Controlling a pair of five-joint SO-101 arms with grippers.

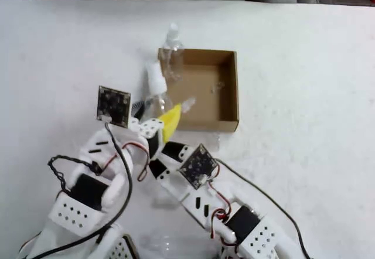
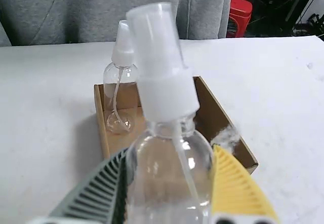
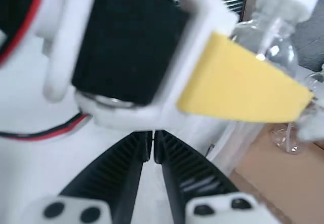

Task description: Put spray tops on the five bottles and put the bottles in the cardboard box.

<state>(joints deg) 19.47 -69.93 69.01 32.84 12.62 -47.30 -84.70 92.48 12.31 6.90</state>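
My left gripper (image 2: pixel 169 163) is shut on a clear bottle (image 2: pixel 169 168) that carries a white spray top (image 2: pixel 161 67), and holds it upright just outside the cardboard box (image 1: pixel 225 89) at its near left corner. Its yellow finger (image 1: pixel 171 122) and grey finger (image 2: pixel 96 196) press on the bottle's sides. A second capped bottle (image 1: pixel 171 53) stands in the box's far left corner, also in the left wrist view (image 2: pixel 120 89). My right gripper (image 3: pixel 152 150) is shut with nothing in it, right under the left gripper (image 1: pixel 161 115), whose yellow finger (image 3: pixel 243 89) fills the space ahead.
Both arms crowd the near middle of the white table (image 1: pixel 304 48). Something clear, perhaps another bottle (image 1: pixel 164 244), lies at the near edge between the arm bases. A grey sofa (image 2: pixel 101 6) runs behind the table.
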